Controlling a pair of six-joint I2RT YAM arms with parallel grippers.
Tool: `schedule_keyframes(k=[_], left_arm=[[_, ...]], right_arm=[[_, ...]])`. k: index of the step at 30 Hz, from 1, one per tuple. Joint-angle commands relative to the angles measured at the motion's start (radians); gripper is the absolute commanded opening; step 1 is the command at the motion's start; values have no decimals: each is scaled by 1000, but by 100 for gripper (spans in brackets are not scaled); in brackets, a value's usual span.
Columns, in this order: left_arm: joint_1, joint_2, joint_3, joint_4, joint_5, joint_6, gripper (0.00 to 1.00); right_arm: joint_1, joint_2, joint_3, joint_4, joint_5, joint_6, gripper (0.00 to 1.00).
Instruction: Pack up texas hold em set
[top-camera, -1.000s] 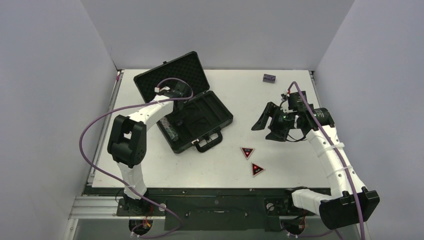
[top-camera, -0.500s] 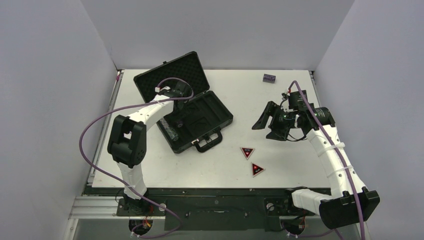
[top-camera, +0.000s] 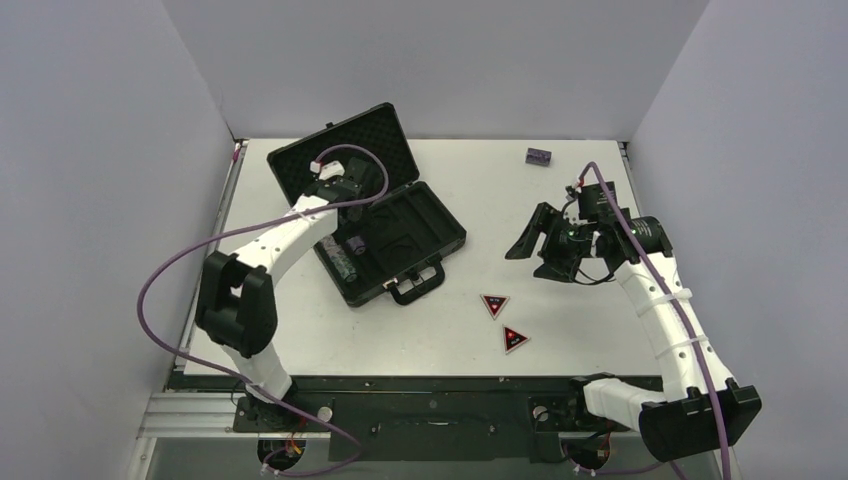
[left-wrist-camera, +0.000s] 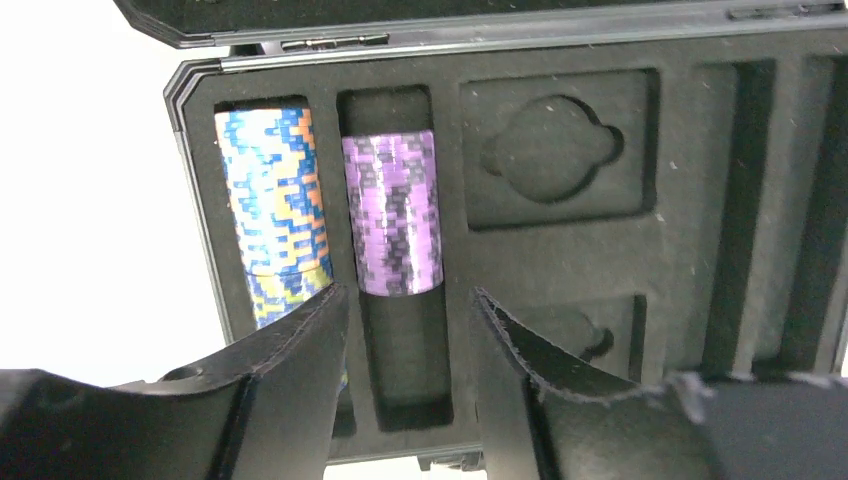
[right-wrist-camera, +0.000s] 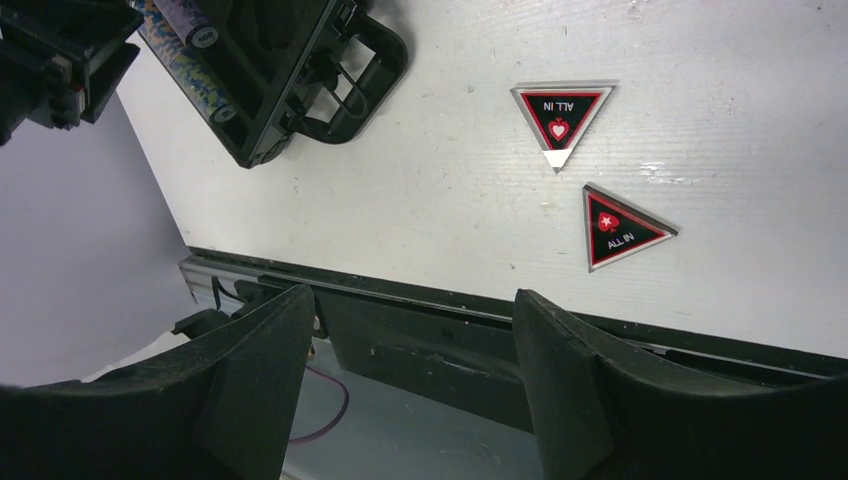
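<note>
Black foam lines the open briefcase (top-camera: 430, 215), which sits on the left rear of the table (top-camera: 420, 340) with its lid propped up. A blue-and-orange chip stack (left-wrist-camera: 275, 200) lies in the outermost slot, and a purple chip stack (left-wrist-camera: 392, 210) lies in the slot just beside it. The left gripper (left-wrist-camera: 408, 300) hangs over that purple stack with its jaws parted, grasping nothing. The right gripper (right-wrist-camera: 410, 300) hovers above the table's right side, spread wide and empty. Two red-and-black triangular tokens (right-wrist-camera: 560, 112) (right-wrist-camera: 618, 228) lie near each other on the bare table, apart from the case. A small purple object (top-camera: 539, 156) rests by the far edge.
</note>
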Motion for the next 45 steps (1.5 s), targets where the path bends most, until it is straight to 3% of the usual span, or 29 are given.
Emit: schedule_keyframes(k=[1, 10, 13, 15, 45], left_arm=[[-54, -134, -112, 100, -53, 99, 42], [-100, -156, -255, 188, -22, 181, 19], [-99, -153, -282, 243, 13, 205, 4], [-100, -149, -295, 274, 18, 210, 0], [-25, 26, -202, 387, -89, 262, 0]], right_arm=[[-2, -47, -18, 24, 28, 18, 68], [-2, -66, -35, 25, 30, 16, 68], [-2, -61, -30, 17, 34, 13, 68], [-2, -61, -26, 15, 36, 12, 68], [-3, 6, 61, 11, 63, 18, 68]])
